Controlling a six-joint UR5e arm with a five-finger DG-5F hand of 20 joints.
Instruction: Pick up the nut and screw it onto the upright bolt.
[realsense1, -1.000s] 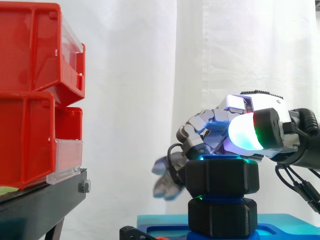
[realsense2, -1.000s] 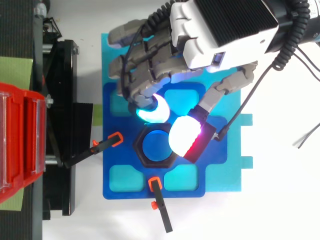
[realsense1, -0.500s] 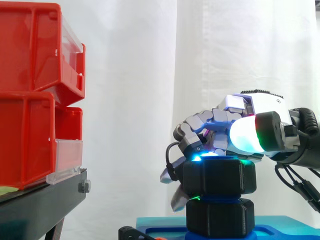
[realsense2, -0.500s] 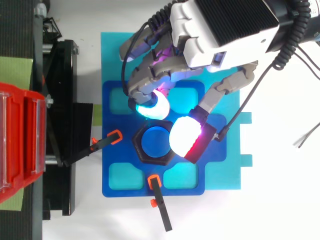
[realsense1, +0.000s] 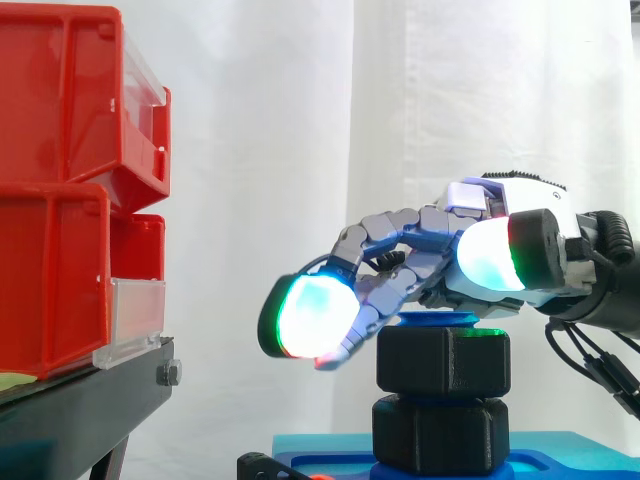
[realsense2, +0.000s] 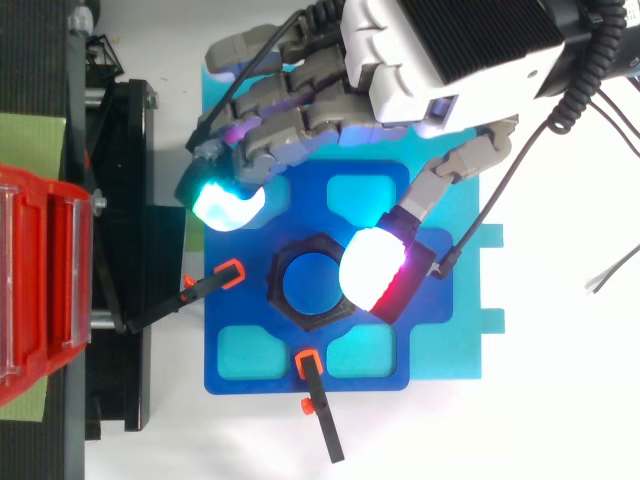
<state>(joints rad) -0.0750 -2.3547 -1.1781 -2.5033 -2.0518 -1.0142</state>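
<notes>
The black hexagonal nut (realsense2: 312, 285) sits on the upright blue bolt (realsense2: 308, 282), whose top shows just above the nut (realsense1: 443, 360) in the side view. Below it on the bolt is a second black hexagonal piece (realsense1: 440, 437). My hand (realsense2: 440, 50) hovers over the far side of the nut. Its fingers are stretched out straight to the left, clear of the nut, with a cyan-glowing fingertip (realsense1: 305, 315) hanging in the air. The glowing thumb pad (realsense2: 375, 272) hovers above the nut's right edge. Nothing is gripped.
The bolt stands in a dark blue fixture (realsense2: 240, 380) on a cyan plate (realsense2: 470, 270), held by two black clamps with orange tips (realsense2: 210, 288) (realsense2: 318, 405). Red bins (realsense1: 70, 190) on a black stand (realsense1: 90, 400) lie to the left.
The fingers have uncurled from the nut's far side and swung out to the left. The thumb has stayed above the nut's right edge. The nut looks slightly turned.
</notes>
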